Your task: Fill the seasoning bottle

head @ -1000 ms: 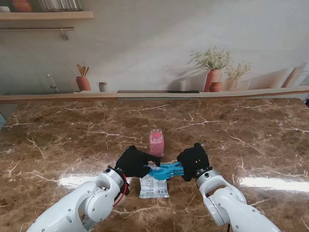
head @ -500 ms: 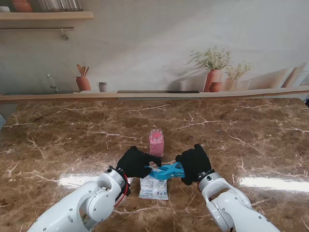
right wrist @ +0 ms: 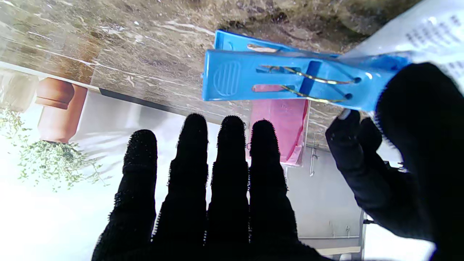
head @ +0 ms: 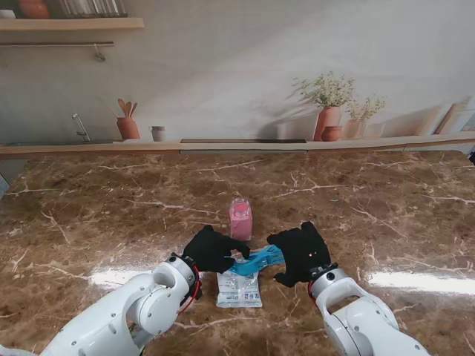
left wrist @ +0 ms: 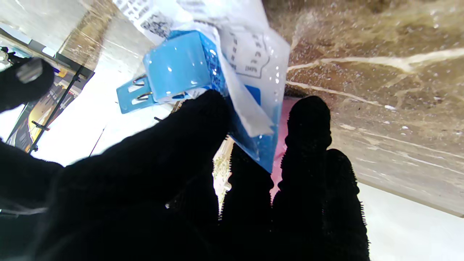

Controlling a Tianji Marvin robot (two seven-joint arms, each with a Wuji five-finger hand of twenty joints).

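The stand camera looks down from above the shoulders, far back, while each wrist camera peers along its fingers, very close, and all three share the blue clip [head: 256, 259] between the hands.

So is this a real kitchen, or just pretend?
Probably a pretend kitchen: the brown marble counter is real, but the shelf, utensil pot and potted plants behind it look like a printed wall picture.

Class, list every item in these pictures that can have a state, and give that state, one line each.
Bottle: upright, pink contents, lid cannot be told.
Bag: clipped shut, top edge lifted.
Clip: clamped on the bag.
Left hand: shut on the bag.
Right hand: open, fingers straight, by the clip.
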